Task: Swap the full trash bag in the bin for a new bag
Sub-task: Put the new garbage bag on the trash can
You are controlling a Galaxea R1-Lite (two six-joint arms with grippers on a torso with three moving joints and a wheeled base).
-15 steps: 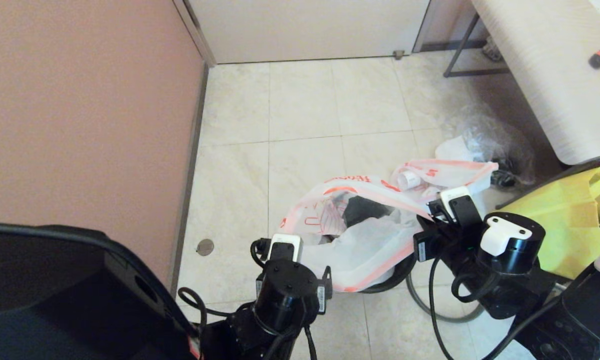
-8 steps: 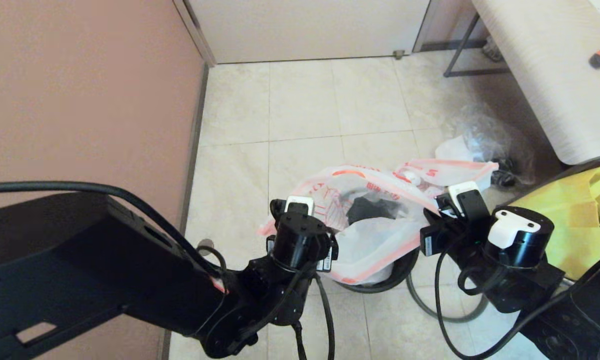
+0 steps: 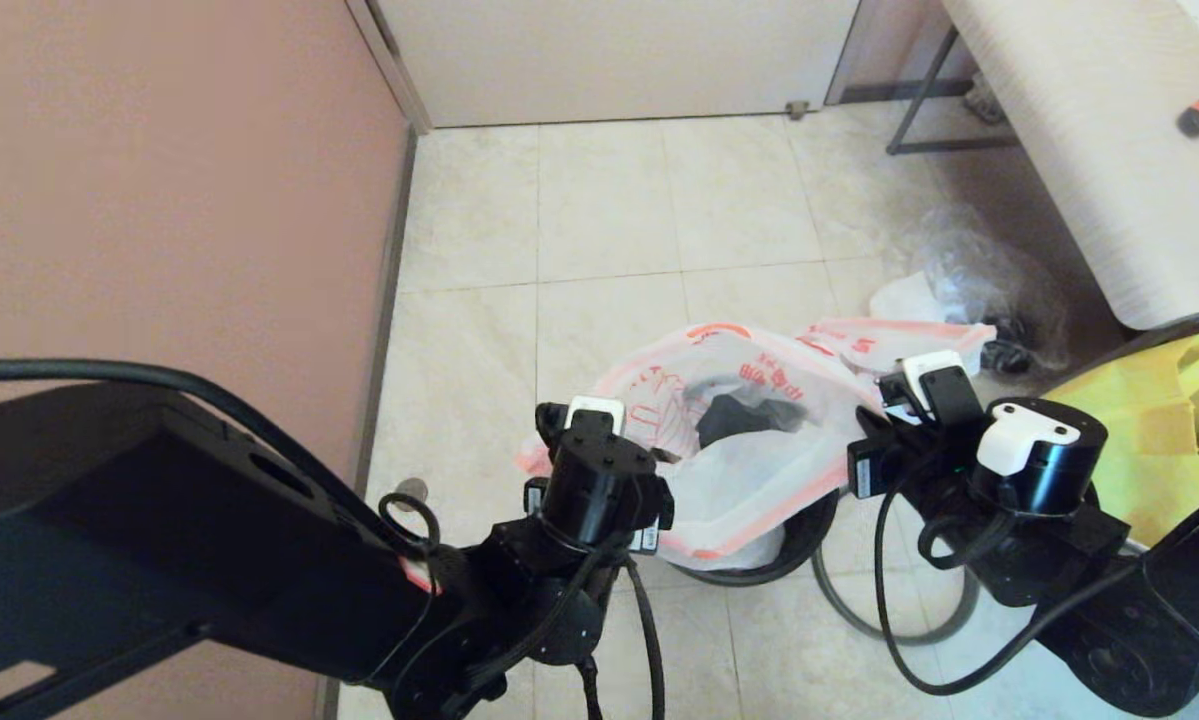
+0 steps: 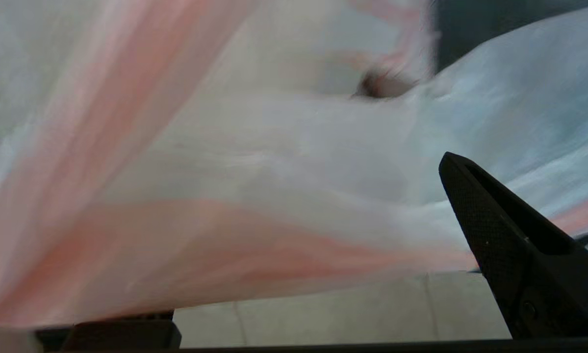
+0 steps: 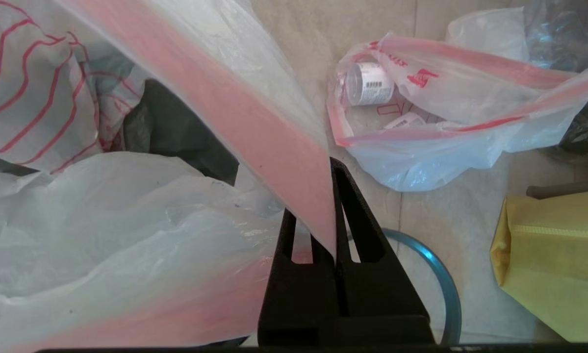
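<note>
The new bag point(image 3: 729, 480), white with an orange-red line drawing point(image 5: 24, 88), is draped over the mouth of the black bin point(image 3: 809, 540). My right gripper point(image 5: 331, 201) is shut on the bag's pink edge at the bin's right side. My left gripper point(image 4: 303, 230) is at the bag's left edge, jaws wide apart, with the film lying across the gap. One of its fingers point(image 4: 499, 240) shows; the other is mostly covered. The full trash bag point(image 3: 899, 345) point(image 5: 446, 113) lies on the floor beyond the bin, a white container visible inside it.
The grey hoop rim point(image 3: 859, 615) point(image 5: 443, 284) lies on the floor by the bin's right side. A yellow tote point(image 3: 1139, 450) stands at the right and a clear plastic bag point(image 3: 979, 280) lies behind. A table point(image 3: 1089, 150) is at the far right, a wall point(image 3: 159, 200) at the left.
My left arm has moved forward to the bag's left edge. The bag's mouth has spread wider over the bin. My right gripper shifted slightly right, still holding the edge.
</note>
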